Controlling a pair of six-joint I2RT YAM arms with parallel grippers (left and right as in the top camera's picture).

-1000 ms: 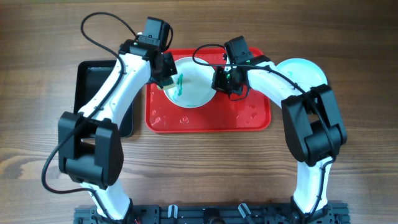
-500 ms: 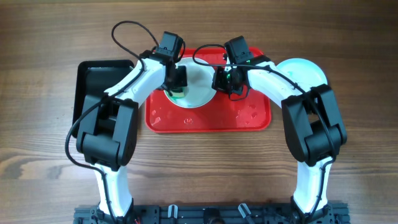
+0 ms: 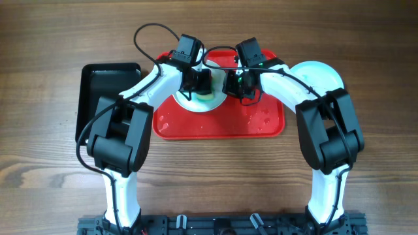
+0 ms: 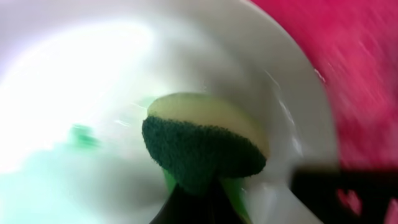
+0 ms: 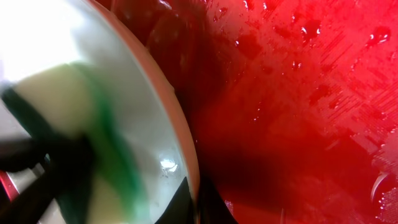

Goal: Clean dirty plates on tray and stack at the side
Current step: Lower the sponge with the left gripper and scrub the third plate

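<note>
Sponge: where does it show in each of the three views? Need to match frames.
Overhead: sponge upper centre, under the left pincer, on the white plate.
Left wrist: centre frame, dark green face to camera.
Right wrist: left side, pale yellow, blurred.
Shared landmark: the white plate's rim against the red tray.

The white plate (image 4: 93,74) fills most of the view, its glossy rim curving down the right side. The sponge (image 4: 205,149) — dark green scouring face forward, pale yellow foam behind — rests against the plate interior, clamped at its lower end in the end effector (image 4: 194,205). A green smear (image 4: 81,134) lies left of the sponge. The red tray (image 4: 348,68) shows beyond the rim — blurred.
</note>
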